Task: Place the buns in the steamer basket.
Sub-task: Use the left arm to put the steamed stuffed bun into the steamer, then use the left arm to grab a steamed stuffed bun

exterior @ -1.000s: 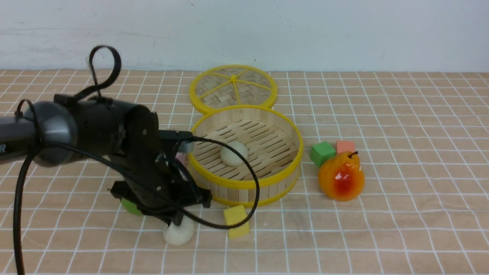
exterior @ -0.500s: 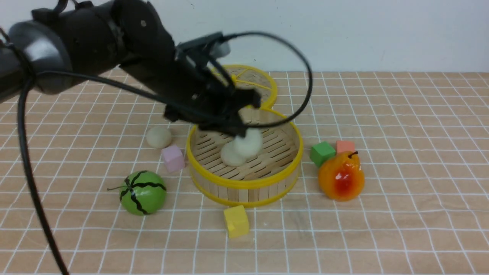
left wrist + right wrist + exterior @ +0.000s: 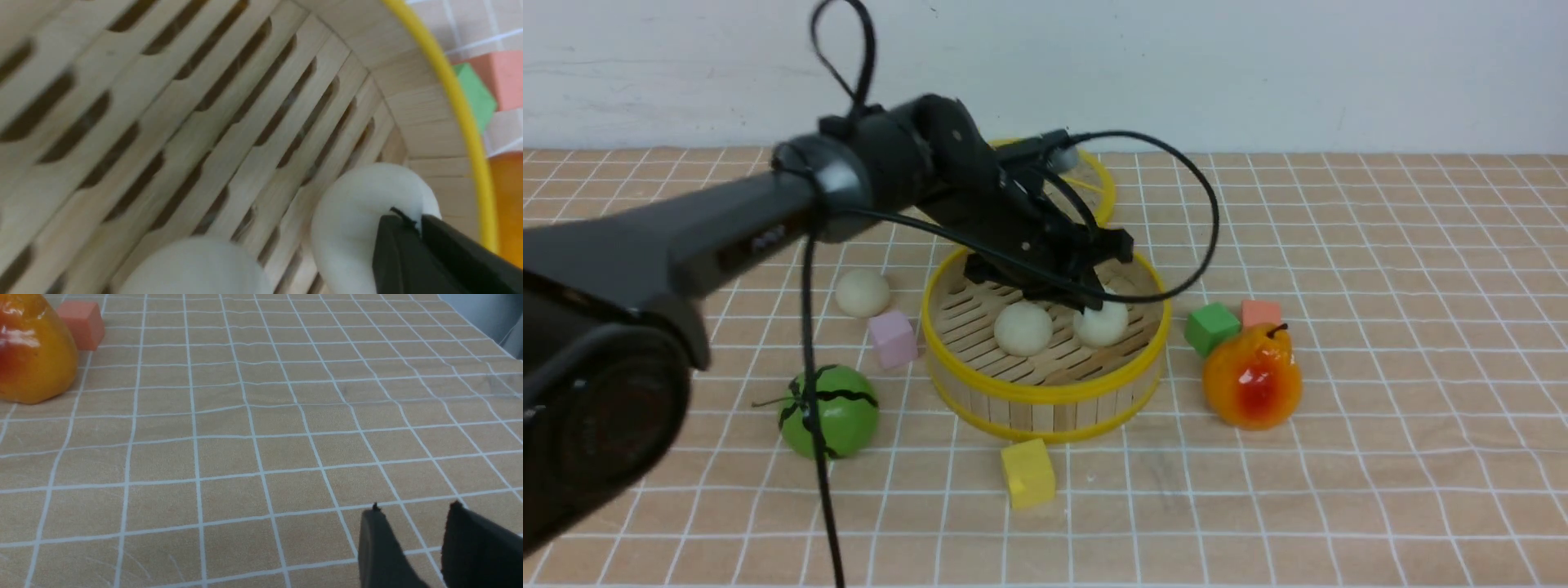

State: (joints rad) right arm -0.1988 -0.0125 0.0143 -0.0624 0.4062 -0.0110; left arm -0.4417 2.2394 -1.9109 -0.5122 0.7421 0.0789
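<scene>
Near steamer basket (image 3: 1045,392) right wall, left hand (image 3: 1092,304) pinches bun (image 3: 1107,328).

A robot test bench: gridded tablecloth (image 3: 1339,490), bare white wall (image 3: 1258,65), toy pear (image 3: 1252,377), coloured blocks (image 3: 1027,472).

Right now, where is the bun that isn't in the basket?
Front view: the loose bun sits on the tablecloth just left of the steamer basket, behind the pink cube.
</scene>
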